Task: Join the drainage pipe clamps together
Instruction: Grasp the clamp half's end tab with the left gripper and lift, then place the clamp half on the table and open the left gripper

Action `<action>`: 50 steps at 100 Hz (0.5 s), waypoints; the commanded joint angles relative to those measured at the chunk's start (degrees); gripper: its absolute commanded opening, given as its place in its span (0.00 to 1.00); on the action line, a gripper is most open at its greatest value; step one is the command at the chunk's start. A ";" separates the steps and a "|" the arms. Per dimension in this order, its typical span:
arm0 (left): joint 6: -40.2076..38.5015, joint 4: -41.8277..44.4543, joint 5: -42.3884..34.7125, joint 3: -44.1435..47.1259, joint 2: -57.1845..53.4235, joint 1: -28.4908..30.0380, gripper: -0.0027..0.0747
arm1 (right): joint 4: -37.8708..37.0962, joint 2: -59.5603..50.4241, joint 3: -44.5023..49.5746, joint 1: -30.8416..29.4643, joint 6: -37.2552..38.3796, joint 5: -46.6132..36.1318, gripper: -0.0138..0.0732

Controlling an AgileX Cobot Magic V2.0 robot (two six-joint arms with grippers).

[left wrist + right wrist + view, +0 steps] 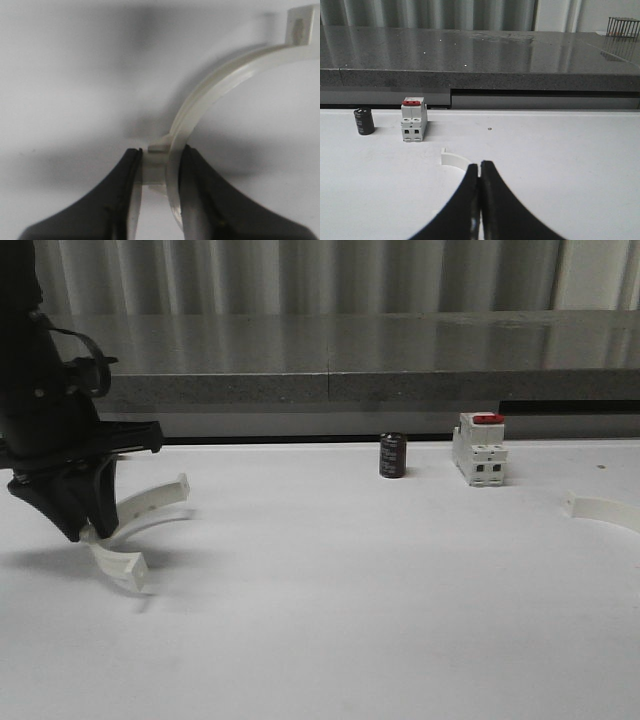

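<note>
While gripped: left gripper (159,175) pinches one clamp half (135,525) at left.
Right gripper (480,182): jaws pressed together, empty.
Other clamp half (605,510): far right.

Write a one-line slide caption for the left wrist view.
Left gripper shut on one white clamp half, pinching its curved band above the white table.

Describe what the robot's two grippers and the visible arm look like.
Left gripper: black curved fingers tapering toward the tips, with a ridged inner edge. Left arm: black, bulky, with a black cable looping beside it. Right gripper: the same glossy black curved fingers.
</note>
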 commanded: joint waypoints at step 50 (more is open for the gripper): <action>-0.56 1.38 3.14 -5.68 -7.93 -0.49 0.40 | -0.45 -0.83 -0.90 -0.39 -0.29 -4.34 0.08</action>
